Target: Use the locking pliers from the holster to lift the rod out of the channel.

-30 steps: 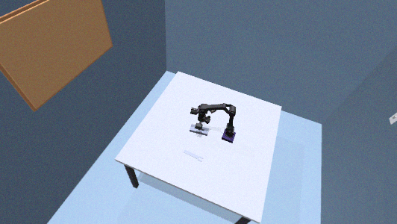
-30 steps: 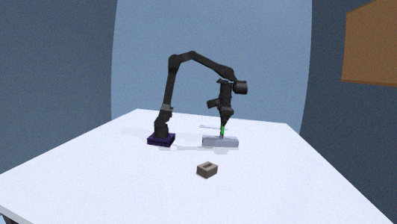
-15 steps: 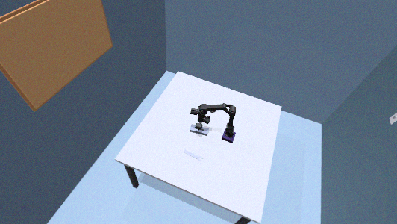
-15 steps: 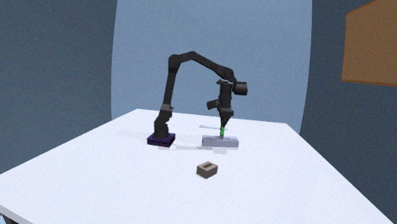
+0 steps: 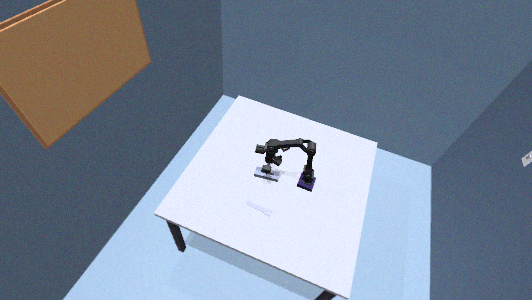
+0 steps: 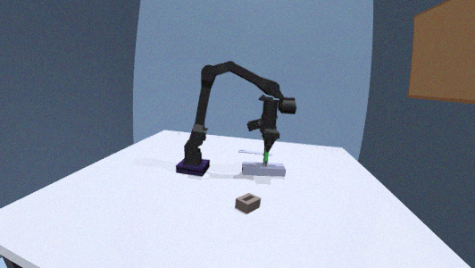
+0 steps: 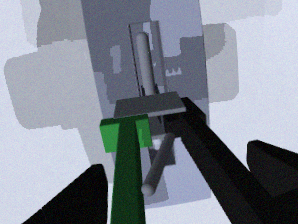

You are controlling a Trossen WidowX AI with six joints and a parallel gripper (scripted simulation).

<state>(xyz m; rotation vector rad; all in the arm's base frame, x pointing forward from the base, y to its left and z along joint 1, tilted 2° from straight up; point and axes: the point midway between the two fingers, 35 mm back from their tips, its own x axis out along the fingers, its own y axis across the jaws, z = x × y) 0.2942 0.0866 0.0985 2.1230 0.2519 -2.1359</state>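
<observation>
The gripper (image 7: 176, 157) (image 6: 268, 147) points down and is shut on the locking pliers, a green handle (image 7: 128, 170) (image 6: 266, 156) and a black handle (image 7: 212, 150) spread apart between its fingers. The pliers' grey cross plate (image 7: 150, 105) lies over the channel block (image 7: 182, 15) (image 6: 277, 171) (image 5: 274, 177). A thin grey lever (image 7: 159, 162) slants between the handles. The grey rod (image 7: 144, 55) lies in the block's narrow slot, running under the plate. The jaws are down at the slot; their tips are mostly hidden, so their hold on the rod cannot be told.
The brown holster (image 6: 242, 205), a small box with a slot, stands apart from the block on the white table (image 5: 215, 190). A thin pale strip (image 5: 259, 208) (image 6: 254, 152) lies flat on the block's other side. The arm's purple base (image 5: 306, 186) (image 6: 193, 170) stands beside the block.
</observation>
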